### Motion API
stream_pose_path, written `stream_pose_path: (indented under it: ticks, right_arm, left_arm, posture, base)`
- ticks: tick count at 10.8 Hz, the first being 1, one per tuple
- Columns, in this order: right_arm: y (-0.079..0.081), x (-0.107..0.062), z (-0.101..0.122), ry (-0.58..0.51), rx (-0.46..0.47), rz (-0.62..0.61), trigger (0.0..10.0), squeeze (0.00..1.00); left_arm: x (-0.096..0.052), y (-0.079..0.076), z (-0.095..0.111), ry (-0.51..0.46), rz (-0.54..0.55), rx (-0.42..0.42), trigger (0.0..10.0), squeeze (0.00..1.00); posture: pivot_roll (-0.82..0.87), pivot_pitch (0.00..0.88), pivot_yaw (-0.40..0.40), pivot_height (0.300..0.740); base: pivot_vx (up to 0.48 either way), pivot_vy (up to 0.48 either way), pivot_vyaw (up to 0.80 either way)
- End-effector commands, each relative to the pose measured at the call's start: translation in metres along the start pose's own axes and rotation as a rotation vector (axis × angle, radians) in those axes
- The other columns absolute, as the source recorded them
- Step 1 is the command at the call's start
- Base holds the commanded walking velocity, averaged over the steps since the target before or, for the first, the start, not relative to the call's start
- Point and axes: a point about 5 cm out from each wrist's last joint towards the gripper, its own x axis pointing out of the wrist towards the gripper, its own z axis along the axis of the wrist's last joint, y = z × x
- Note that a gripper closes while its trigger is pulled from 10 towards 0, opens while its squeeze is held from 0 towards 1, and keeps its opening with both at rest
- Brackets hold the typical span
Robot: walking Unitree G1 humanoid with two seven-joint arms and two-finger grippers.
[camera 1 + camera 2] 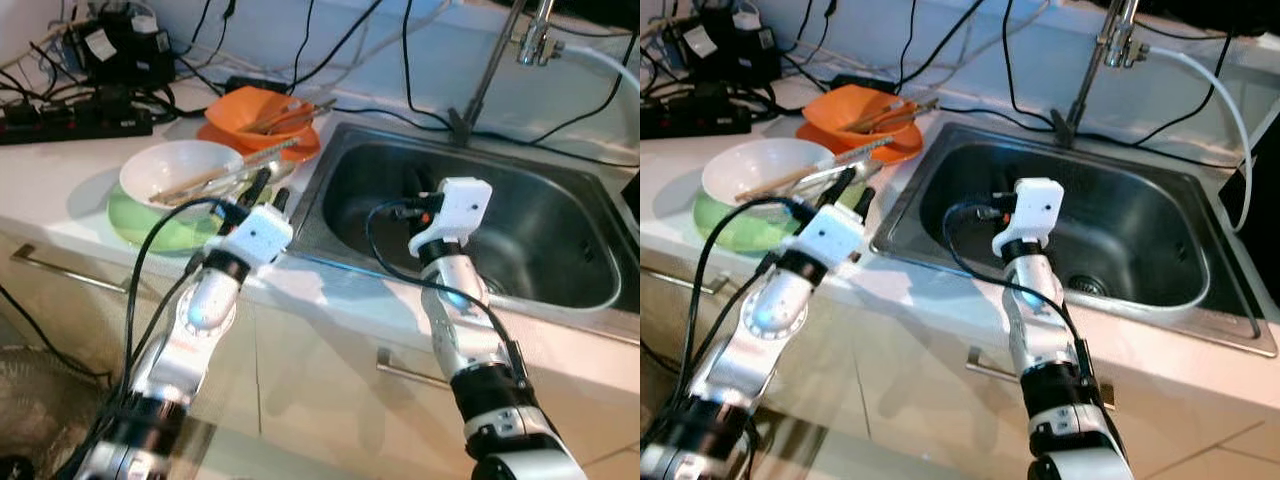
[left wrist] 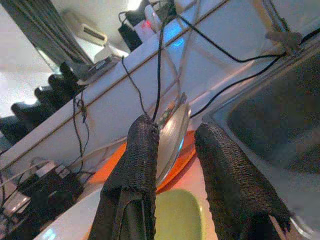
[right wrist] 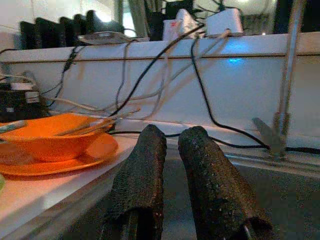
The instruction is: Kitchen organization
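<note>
A white bowl (image 1: 180, 168) sits on a green plate (image 1: 150, 225) on the counter, with chopsticks and a metal spoon (image 1: 235, 170) lying across it. Behind it, an orange bowl (image 1: 262, 110) holding more utensils rests on an orange plate (image 1: 300, 145). My left gripper (image 1: 270, 192) is open at the near right rim of the white bowl. In the left wrist view the spoon (image 2: 172, 137) lies just beyond the left gripper's fingers (image 2: 142, 150). My right gripper (image 1: 420, 183) hangs shut over the left part of the steel sink (image 1: 540, 230), holding nothing.
A faucet (image 1: 500, 50) rises behind the sink, with a white hose at the right. A power strip (image 1: 70, 120), adapters and several black cables crowd the back of the counter. Drawer handles (image 1: 410, 370) run below the counter edge.
</note>
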Motion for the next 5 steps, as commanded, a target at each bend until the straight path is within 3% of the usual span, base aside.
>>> stream_pose_path:
  ticks: [1, 5]
  right_arm:
    - [-0.012, -0.001, 0.004, -0.014, -0.016, -0.042, 10.0, 0.0]
    - [-0.028, -0.008, 0.013, -0.045, -0.06, -0.118, 10.0, 0.0]
  left_arm:
    - [0.005, -0.007, 0.005, -0.027, -0.04, -0.01, 10.0, 0.0]
    - [0.029, -0.015, 0.01, -0.073, -0.086, -0.027, 10.0, 0.0]
  posture:
    - [0.12, 0.0, -0.032, 0.74]
    - [0.03, 0.0, 0.027, 0.74]
  base:
    - [0.0, 0.0, 0.0]
    - [0.0, 0.0, 0.0]
